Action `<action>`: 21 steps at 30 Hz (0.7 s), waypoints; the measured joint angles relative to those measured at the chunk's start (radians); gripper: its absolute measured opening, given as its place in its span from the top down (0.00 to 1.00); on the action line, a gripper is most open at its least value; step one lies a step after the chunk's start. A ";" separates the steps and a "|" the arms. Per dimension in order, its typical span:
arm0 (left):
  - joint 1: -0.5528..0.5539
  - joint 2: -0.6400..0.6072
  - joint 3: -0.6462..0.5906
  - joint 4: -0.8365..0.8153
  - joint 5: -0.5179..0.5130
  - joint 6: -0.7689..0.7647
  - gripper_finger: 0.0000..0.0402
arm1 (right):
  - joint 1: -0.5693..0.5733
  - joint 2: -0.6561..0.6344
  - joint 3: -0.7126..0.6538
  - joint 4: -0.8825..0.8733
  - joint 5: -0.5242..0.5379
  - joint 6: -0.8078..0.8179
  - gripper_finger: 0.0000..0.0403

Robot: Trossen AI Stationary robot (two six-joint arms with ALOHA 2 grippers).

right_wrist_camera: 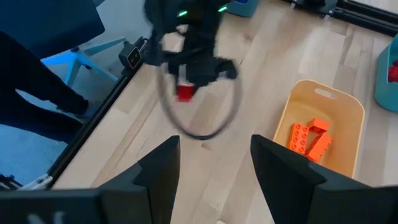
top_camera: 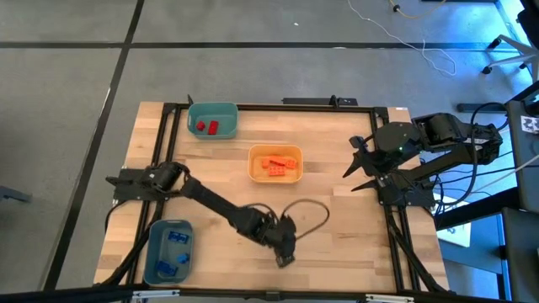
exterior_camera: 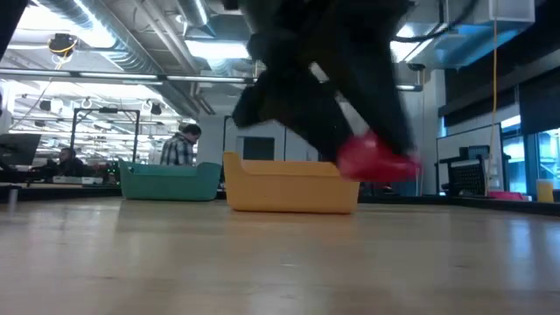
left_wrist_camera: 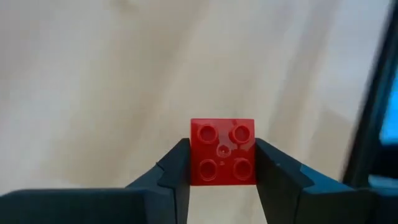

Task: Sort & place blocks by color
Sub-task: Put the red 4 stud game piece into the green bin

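Sitting pinched between the two dark fingers of the left gripper is a square red block, its four studs facing the wrist camera; being square, it is showing no long axis. In the high view this gripper is hanging over bare wood in the lower middle of the frame, with a dark cable loop lying just beside it, to its upper right. In the low view the block is showing clear of the table, right of centre, blurred. The yellow-orange bin is sitting at the frame's centre, holding orange blocks. The teal bin, above and left of it, is holding two red blocks. The blue bin, at lower left, is holding blue blocks. The right gripper is waiting at the table's right edge, its fingers spread and holding nothing. People are sitting and standing far behind the table in the low view.
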 joint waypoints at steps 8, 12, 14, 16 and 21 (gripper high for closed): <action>0.056 -0.135 0.002 -0.155 -0.128 -0.018 0.68 | 0.000 -0.008 0.000 0.005 0.001 -0.025 0.51; 0.083 -0.217 0.002 -0.282 -0.242 -0.020 0.68 | 0.000 -0.009 0.000 0.010 0.002 -0.041 0.51; 0.099 -0.264 0.002 -0.349 -0.318 -0.040 0.68 | 0.000 -0.009 0.000 0.012 0.002 -0.041 0.51; 0.116 -0.309 0.002 -0.421 -0.394 -0.041 0.68 | 0.000 -0.010 0.000 0.012 0.003 -0.039 0.51; 0.191 -0.408 0.003 -0.582 -0.516 -0.042 0.68 | 0.000 -0.010 0.000 0.021 0.065 -0.019 0.51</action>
